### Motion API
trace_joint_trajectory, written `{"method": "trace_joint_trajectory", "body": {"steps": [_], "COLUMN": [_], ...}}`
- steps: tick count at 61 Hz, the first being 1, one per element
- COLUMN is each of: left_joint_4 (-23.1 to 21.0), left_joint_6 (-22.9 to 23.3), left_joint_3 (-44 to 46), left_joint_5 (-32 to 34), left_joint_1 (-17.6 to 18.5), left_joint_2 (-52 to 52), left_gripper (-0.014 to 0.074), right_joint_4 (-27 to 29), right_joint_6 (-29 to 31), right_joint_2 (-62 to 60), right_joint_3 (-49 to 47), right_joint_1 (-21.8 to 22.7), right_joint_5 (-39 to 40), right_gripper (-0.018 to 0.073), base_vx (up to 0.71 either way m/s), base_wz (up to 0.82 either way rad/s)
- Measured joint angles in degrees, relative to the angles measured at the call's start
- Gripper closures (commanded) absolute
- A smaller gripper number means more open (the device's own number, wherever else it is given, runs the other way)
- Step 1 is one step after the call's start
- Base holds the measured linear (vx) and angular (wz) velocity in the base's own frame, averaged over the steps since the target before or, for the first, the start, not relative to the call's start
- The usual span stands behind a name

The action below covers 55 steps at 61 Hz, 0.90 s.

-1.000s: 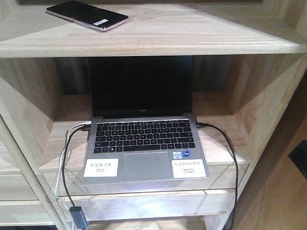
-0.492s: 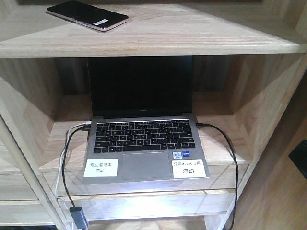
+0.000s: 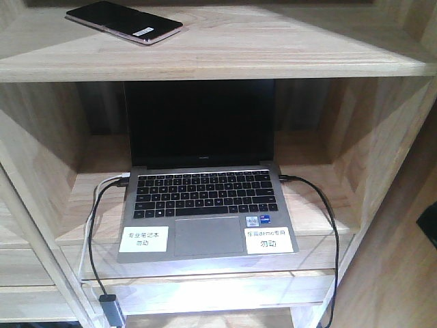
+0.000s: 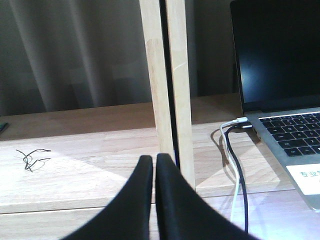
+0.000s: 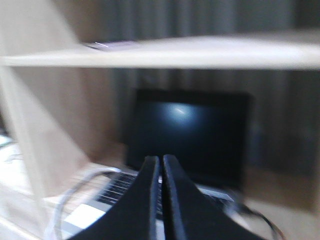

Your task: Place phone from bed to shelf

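Looking from the front, we see the phone [image 3: 124, 22] lying flat on the shelf's [image 3: 273, 51] upper board, above the open laptop [image 3: 205, 205]. Our left gripper [image 4: 154, 162] and right gripper [image 5: 161, 162] both have fingers pressed together, empty, low before the laptop compartment, well apart from the phone.

On the laptop [image 3: 205, 198] palm rest we see two white labels [image 3: 144, 238] with Chinese print; both end in "勿动", the rest too small for us to read surely. Small blue stickers [image 3: 259, 220] sit beside the touchpad, unreadable. The phone [image 3: 124, 21] sticker's print is illegible too.
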State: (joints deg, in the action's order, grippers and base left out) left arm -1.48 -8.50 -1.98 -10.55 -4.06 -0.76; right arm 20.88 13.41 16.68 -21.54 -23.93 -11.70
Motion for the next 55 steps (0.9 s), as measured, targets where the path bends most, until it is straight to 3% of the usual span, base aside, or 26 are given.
{"method": "trace_joint_trajectory", "body": {"steps": [5,12,28,43,55], "left_joint_4": [0.0,0.0,0.0,0.0,0.0], "left_joint_6": [0.0,0.0,0.0,0.0,0.0], "left_joint_3": [0.0,0.0,0.0,0.0,0.0], "left_joint_5": [0.0,0.0,0.0,0.0,0.0], "left_joint_1": [0.0,0.0,0.0,0.0,0.0], "left_joint_2": [0.0,0.0,0.0,0.0,0.0], "left_gripper": [0.0595,0.0595,0.0595,0.0595,0.0595], "right_joint_4": [-10.7,-17.8,-19.5,-19.6,-19.7], "right_joint_6": [-10.5,-18.1,-18.1,-17.3,-17.0], "right_joint_2": [0.0,0.0,0.0,-1.0,-6.2], "right_joint_3": [0.0,0.0,0.0,4.1,13.5], "right_joint_1": [0.0,0.0,1.7,15.1,21.2], "right_joint_5": [-0.4,-0.4,-0.6,-0.7,1.4], "right_gripper": [0.0565,0.0565,0.0565,0.0565,0.0565], "base_vx": [0.00,0.00,0.00,0.00,0.00], "base_wz": [0.00,0.00,0.00,0.00,0.00]}}
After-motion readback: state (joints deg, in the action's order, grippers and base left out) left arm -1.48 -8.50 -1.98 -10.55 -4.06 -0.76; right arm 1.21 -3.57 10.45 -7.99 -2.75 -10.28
